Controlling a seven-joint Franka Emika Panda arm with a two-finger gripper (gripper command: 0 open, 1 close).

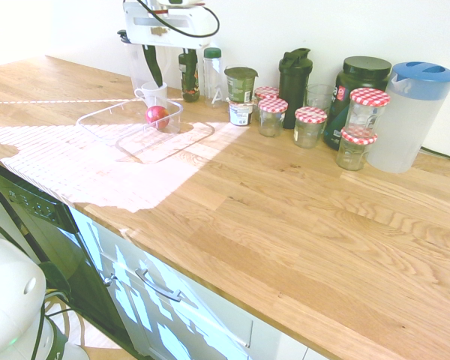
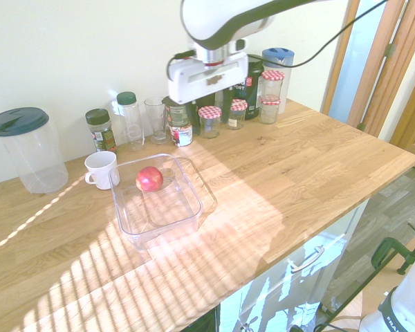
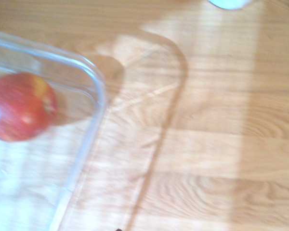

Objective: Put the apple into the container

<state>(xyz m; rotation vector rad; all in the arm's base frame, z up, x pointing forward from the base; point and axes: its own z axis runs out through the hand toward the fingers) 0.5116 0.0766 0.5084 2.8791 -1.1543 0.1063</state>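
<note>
Red apple (image 2: pixel 149 179) rests inside the clear rectangular plastic container (image 2: pixel 140 234) on a wooden countertop (image 2: pixel 297 173); the Franka gripper (image 1: pixel 171 75) hangs above the counter, fingers spread; a white mug (image 2: pixel 101 170) stands just beside the container.

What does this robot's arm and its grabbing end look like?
The arm is smooth, rounded white casing with a dark grey-green band along it, and a thin black cable loops beside it. The gripper has a wide, white, boxy body with small dark lettering or marking on its front, and two slim, dark, slightly curved fingers.
</note>
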